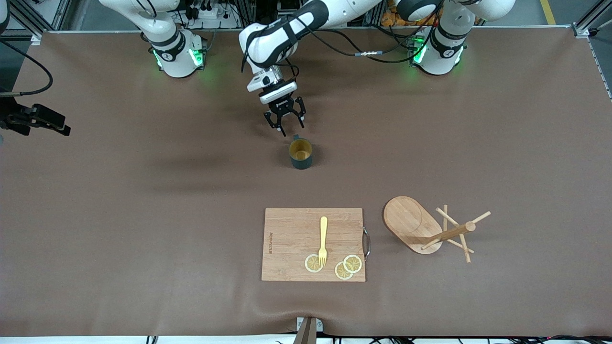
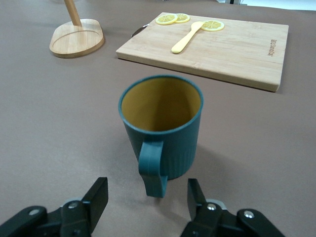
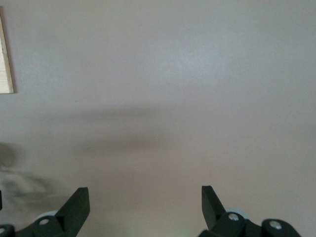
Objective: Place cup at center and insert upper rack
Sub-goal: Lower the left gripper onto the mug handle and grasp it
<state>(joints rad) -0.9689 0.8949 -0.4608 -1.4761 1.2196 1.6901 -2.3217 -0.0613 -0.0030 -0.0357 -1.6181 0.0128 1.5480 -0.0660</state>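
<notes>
The dark teal cup (image 1: pixel 301 154) stands upright on the brown table, mid-table, its yellowish inside showing. In the left wrist view the cup (image 2: pixel 163 123) turns its loop handle (image 2: pixel 152 168) toward the camera. My left gripper (image 1: pixel 291 128) hovers just short of the cup on the robots' side, open. In its own view the left gripper (image 2: pixel 146 190) has one finger to each side of the handle and touches nothing. The wooden upper rack (image 1: pixel 430 229) stands upright toward the left arm's end, nearer the front camera. My right gripper (image 3: pixel 145 195) is open over bare table.
A rectangular cutting board (image 1: pixel 313 222) lies nearer the front camera than the cup. It carries a yellow fork (image 1: pixel 323 239) and three lemon slices (image 1: pixel 353 263). A metal handle (image 1: pixel 366 242) sticks out of the board's side that faces the rack.
</notes>
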